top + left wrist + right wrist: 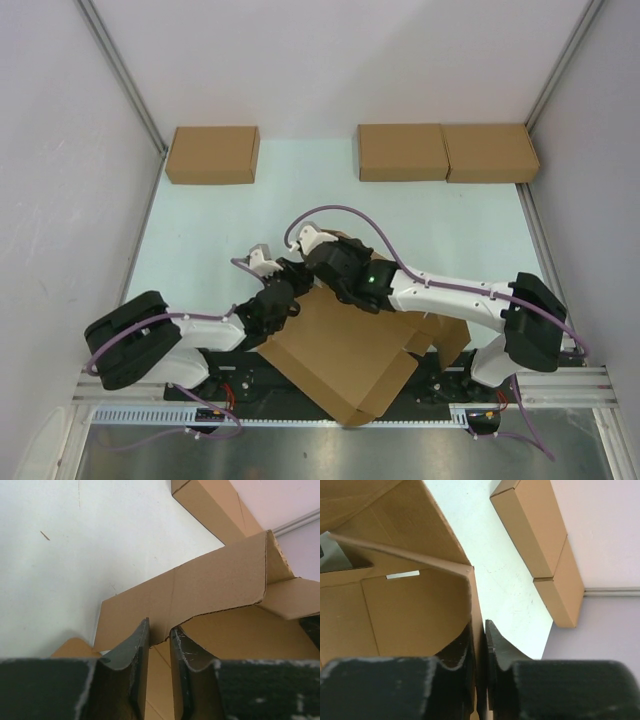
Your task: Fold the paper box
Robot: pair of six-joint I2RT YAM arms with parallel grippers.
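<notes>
- Currently, in the left wrist view, the left hand (159,627) is seen with its fingers (135,665) a little apart, straddling the lower edge of a raised flap of the paper box (215,580).
- The fingers are stopped by the cardboard, so this hand is read as clamping it.
- The flap is stood up on the pale tabletop (75,555), creased partway along, with a short tab bent off at its far end.
- One spare box (215,505) is seen beyond it, against the back wall.
- In the right wrist view, the right hand (478,626) is placed over an upright side wall of the paper box, one finger on each side.
- The fingers are drawn nearly together on the wall; whether it is actually pinched cannot be told.
- A slot is seen in the panel left of that wall.
- Two spare boxes are seen end to end along the back wall.
- In the top view, the paper box is found at the near edge of the tabletop, turned diagonally, part-folded and overhanging the arm bases.
- Both hands are met at its far corner.
- Three spare boxes are lined along the far edge: one left, two touching at right.
</notes>
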